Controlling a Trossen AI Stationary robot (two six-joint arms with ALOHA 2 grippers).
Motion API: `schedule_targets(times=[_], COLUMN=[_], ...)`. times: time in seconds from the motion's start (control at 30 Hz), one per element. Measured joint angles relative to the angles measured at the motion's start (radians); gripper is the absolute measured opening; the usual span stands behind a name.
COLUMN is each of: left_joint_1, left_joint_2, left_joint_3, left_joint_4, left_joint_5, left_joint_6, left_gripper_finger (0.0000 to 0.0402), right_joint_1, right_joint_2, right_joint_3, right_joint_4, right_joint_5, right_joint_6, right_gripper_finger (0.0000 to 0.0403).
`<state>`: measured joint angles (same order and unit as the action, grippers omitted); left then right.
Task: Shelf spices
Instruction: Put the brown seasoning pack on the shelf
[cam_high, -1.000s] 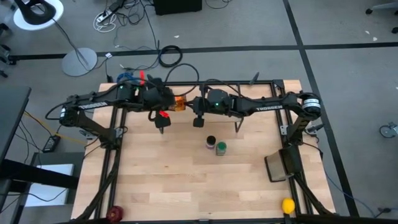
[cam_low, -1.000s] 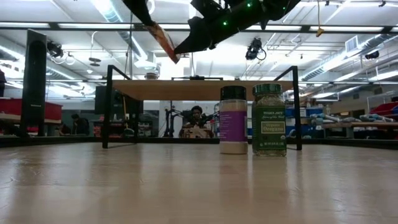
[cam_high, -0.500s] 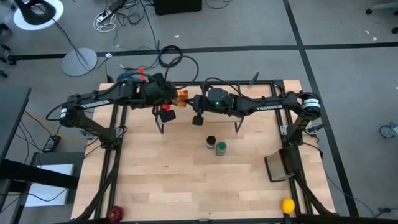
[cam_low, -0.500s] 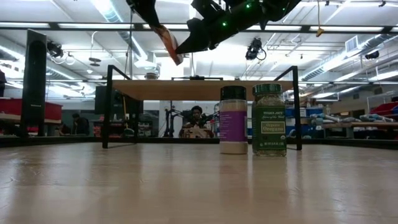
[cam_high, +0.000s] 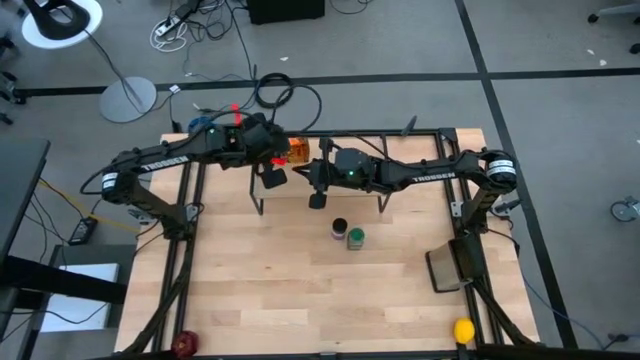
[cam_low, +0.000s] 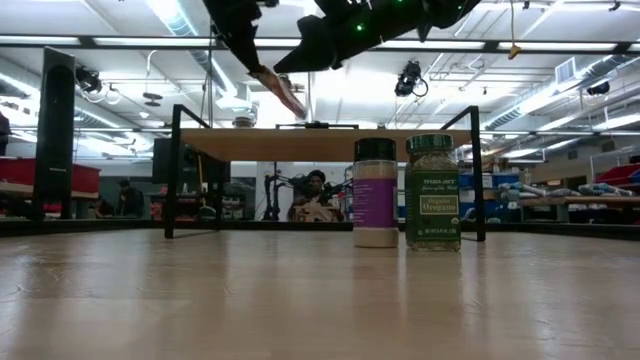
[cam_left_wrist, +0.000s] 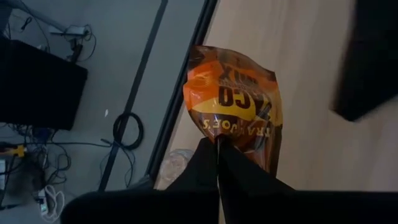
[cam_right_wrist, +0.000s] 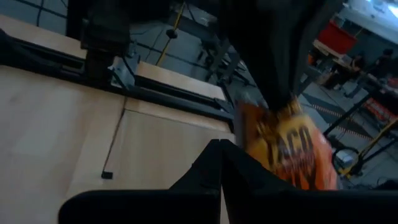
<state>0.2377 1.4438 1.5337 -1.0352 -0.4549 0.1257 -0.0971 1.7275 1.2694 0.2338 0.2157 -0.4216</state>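
closed jaws on the left gripper (cam_left_wrist: 217, 163) pinch one edge of the orange and brown taco seasoning packet (cam_left_wrist: 235, 102), so that the packet sticks out past the fingertips with its printed face toward the left wrist camera. from above, the packet (cam_high: 298, 151) sits at the tip of the left arm, over the back of the table, above the shelf (cam_high: 290, 178), the narrow wooden riser on thin black legs that runs under both arms. in the low view the packet (cam_low: 283, 92) hangs tilted in the air above the shelf (cam_low: 320, 143), its lower corner near the top board but apart from it. the right gripper (cam_right_wrist: 221, 163) has its fingers pressed together with nothing between them; it hovers just beside the packet (cam_right_wrist: 287, 152), which shows close ahead of its fingertips in the right wrist view, and from above it (cam_high: 318, 188) lies over the shelf's middle, next to the left gripper (cam_high: 278, 160). two jars stand upright on the tabletop in front of the shelf, well apart from both grippers: the dark-lidded purple-labelled jar (cam_low: 375, 193) and the green-lidded oregano jar (cam_low: 433, 192), side by side and just about touching; from above they are the dark lid (cam_high: 339, 228) and the green lid (cam_high: 355, 238). a yellow ball (cam_high: 463, 330) lies at the table's near right corner, and a person (cam_low: 315, 196) sits in the room behind the table.
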Motion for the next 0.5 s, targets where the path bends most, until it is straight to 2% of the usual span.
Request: schedule_targets(times=[0.5], left_joint_1=[0.082], left_joint_2=[0.085], left_joint_3=[0.000], left_joint_4=[0.047], left_joint_5=[0.012], left_joint_6=[-0.026], left_gripper_finger=[0.0000], right_joint_1=[0.020], right_joint_2=[0.000], right_joint_3=[0.000], right_joint_4=[-0.001], right_joint_5=[0.002], right_joint_6=[-0.054], right_gripper_finger=[0.0002])
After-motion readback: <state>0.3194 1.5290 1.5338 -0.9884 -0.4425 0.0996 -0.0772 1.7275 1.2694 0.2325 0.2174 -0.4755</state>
